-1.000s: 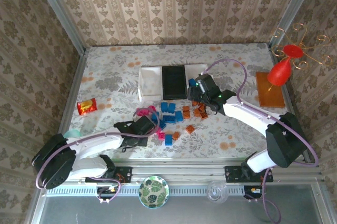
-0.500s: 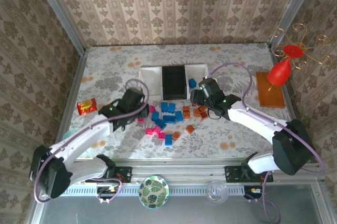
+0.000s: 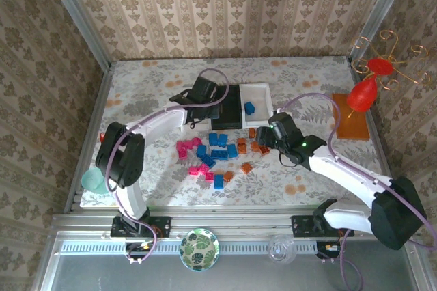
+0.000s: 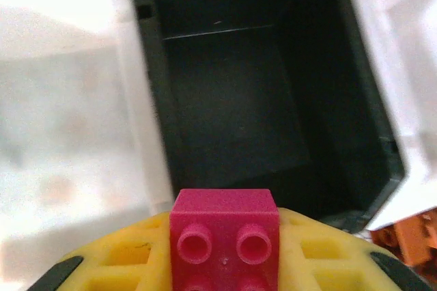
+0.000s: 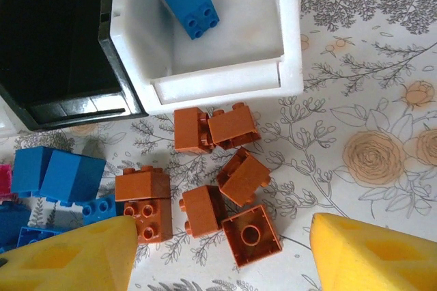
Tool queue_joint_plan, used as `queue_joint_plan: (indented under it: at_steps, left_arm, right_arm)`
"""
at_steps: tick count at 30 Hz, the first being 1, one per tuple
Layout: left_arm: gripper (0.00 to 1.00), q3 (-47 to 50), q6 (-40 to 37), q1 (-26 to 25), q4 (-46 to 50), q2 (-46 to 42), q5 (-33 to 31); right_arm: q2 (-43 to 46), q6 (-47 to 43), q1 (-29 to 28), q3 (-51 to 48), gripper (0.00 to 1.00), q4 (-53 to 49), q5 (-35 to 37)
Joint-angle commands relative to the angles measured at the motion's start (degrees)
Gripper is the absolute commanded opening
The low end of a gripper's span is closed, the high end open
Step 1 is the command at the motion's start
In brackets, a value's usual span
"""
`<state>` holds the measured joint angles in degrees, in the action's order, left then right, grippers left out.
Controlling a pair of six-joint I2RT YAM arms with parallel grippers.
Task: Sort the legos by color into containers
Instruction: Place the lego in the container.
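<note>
At the far left of my table (image 3: pixel 136 86) a teal cup (image 3: pixel 94 180) stands near the front edge. My left arm reaches out over the trays at the back, and my left gripper (image 3: pixel 203 94) is clamped on a magenta brick (image 4: pixel 223 233): in the left wrist view the brick sits studs up between my yellow pads (image 4: pixel 116 270). It hangs above the near end of the black tray (image 4: pixel 232 106), close to the wall that tray shares with the left white tray (image 4: pixel 68 65), which looks blurred beside it. The black tray lies in the middle of the row, and the right white tray (image 5: pixel 218 86) touches its other side; a single blue brick (image 5: pixel 190 5) lies inside that tray, near its middle. In front of the trays the loose pieces are spread on the cloth: pink bricks (image 3: pixel 186 146) furthest left, blue bricks (image 3: pixel 218 147) in the middle just before the black tray, and brown bricks (image 5: pixel 212 188) to the right, just before the right white tray. My right gripper (image 5: pixel 222 264) hovers over those brown ones with its jaws apart and nothing between them, one yellow finger (image 5: pixel 68 257) on each side of the cluster. Well off to the right an orange mat (image 3: pixel 349 117) lies flat by the table's edge.
</note>
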<state>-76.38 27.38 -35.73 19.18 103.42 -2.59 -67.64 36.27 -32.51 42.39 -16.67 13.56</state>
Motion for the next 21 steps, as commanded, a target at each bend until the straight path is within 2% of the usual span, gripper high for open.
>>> queue_joint_plan:
  at_steps: [1, 4, 11, 13, 17, 21]
  left_arm:
    - [0.26, -0.68, 0.27, 1.62, -2.66, 0.73, -0.76]
    - [0.26, -1.73, 0.4, 1.08, -3.55, 2.2, 1.21]
    - [0.31, -7.3, -0.65, -1.18, -1.44, 3.99, 0.87]
    - [0.37, -9.17, -0.66, -1.2, -0.53, 5.51, 1.05]
    - [0.57, -11.54, -0.25, -0.82, 0.33, 8.15, 2.24]
    - [0.65, -11.58, 0.42, -0.95, -1.1, 6.97, 3.53]
  right_arm:
    - [3.29, 0.99, -0.01, -1.74, 0.69, -2.5, 2.42]
    - [4.76, 1.26, -0.01, -2.83, 0.69, -2.76, 2.75]
    - [6.11, 1.34, -0.01, -3.46, 0.7, -3.46, 3.23]
    - [6.16, 1.35, -0.01, -3.46, 0.7, -3.43, 3.01]
    - [5.87, 1.35, -0.01, -3.37, 0.7, -3.21, 1.77]
    - [5.85, 1.02, -0.14, -3.36, 0.71, -3.29, 0.8]
